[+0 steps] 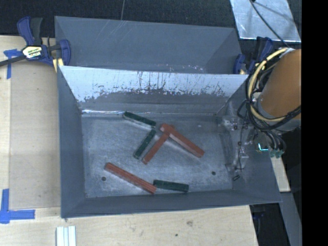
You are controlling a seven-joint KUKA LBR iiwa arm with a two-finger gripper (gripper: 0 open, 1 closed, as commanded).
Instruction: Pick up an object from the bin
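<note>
Grey bin (69, 152): crossed sticks (163, 136) lie well apart from claw (236, 173).

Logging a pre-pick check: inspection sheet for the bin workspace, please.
Surface: grey metal bin, floor scuffed, back wall scratched.
Job's things: central cluster of two red-brown and two dark green flat sticks, some crossing; front red-brown stick and front dark green stick lie end to end near the front wall.
Clutter: nothing seen.
Grippers: gripper low at the bin's right side, apart from all sticks.
Cables: yellow and black cables loop round the orange wrist cover.
Surroundings: light wooden table, blue clamps at the bin's back corners, silver sheet at the top right.
</note>
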